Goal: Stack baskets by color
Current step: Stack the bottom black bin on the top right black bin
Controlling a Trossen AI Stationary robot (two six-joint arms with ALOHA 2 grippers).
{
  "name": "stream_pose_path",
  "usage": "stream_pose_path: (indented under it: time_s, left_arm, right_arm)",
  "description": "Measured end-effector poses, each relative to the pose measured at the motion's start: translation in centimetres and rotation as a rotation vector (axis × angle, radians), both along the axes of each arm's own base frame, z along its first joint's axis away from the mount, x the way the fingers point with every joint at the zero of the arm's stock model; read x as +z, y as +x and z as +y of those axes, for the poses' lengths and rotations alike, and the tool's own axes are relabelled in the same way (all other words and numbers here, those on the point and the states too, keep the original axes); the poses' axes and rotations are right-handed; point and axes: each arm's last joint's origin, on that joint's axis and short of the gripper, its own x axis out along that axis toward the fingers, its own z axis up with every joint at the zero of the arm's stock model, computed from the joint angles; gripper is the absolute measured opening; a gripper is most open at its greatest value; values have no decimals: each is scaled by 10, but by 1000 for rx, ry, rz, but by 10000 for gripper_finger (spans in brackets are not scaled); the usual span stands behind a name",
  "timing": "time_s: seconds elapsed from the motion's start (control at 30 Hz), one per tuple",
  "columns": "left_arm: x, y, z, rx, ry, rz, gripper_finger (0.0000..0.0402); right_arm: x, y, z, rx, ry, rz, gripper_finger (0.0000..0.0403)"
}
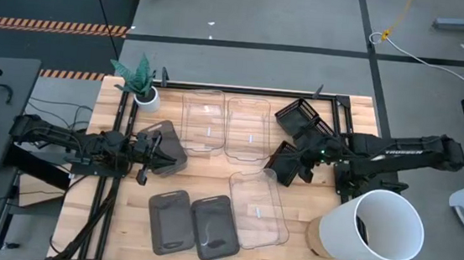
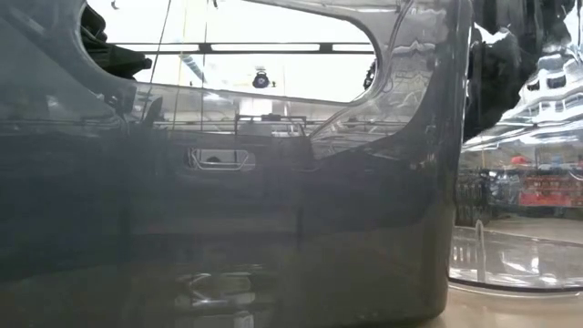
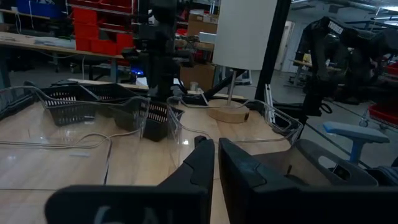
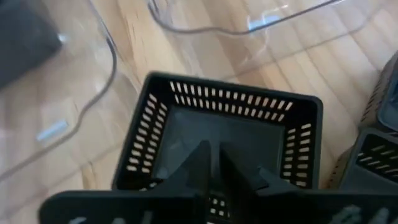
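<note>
You have most of the sorting still ahead of you: the three clear baskets (image 1: 249, 128) lie apart on the table (image 1: 351, 115), two near the far edge and one near the middle, and two dark grey baskets (image 1: 169, 220) sit side by side at the near edge, unstacked. The left gripper (image 1: 150, 158) is empty above a third grey basket (image 1: 168, 144), fingers nearly together. The right gripper (image 1: 289, 162) is over a black slatted basket (image 4: 224, 137), fingers close together; whether they grip its wall, you cannot tell. Another black basket (image 1: 299, 115) waits near the far edge.
</note>
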Motion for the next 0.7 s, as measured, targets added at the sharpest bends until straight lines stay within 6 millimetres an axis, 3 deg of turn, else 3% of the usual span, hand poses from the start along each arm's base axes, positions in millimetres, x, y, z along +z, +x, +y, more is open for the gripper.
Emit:
stream_pose_path:
  time_s: [0.33, 0.7]
  left_arm:
    - [0, 0, 0, 0, 0, 0, 33]
    - [0, 0, 0, 0, 0, 1, 36]
  right_arm:
    - [0, 21, 4, 171, 16, 175, 144]
    - [12, 47, 19, 298, -45, 346, 154]
